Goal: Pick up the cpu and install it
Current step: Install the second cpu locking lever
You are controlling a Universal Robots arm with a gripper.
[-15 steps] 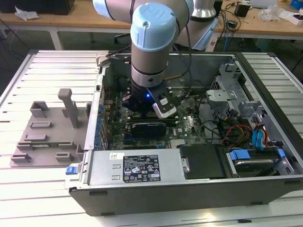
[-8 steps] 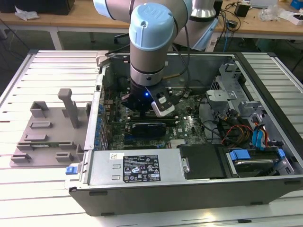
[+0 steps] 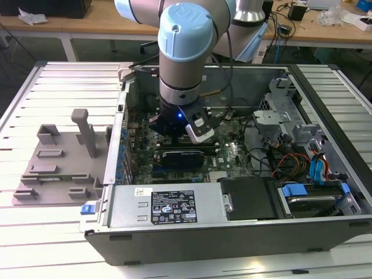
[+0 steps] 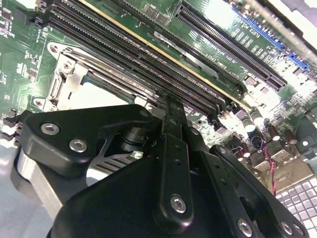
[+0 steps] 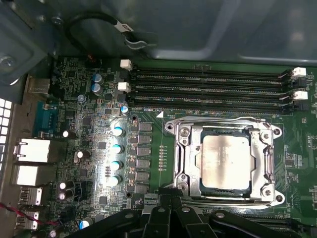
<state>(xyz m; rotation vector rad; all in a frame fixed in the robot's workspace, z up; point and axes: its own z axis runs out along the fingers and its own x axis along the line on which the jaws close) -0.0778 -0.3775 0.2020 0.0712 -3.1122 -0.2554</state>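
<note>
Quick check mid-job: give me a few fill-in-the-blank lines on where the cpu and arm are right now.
1. In the first wrist view, the cpu lies inside the metal frame of the ____ on the motherboard.
2. In the exterior view, the arm reaches down into the open computer ____.
3. The grey fixture tray sits outside the case, toward the exterior view's ____.
4. The black slots beside the cpu are all ____.

Missing words: socket; case; left; empty
</note>
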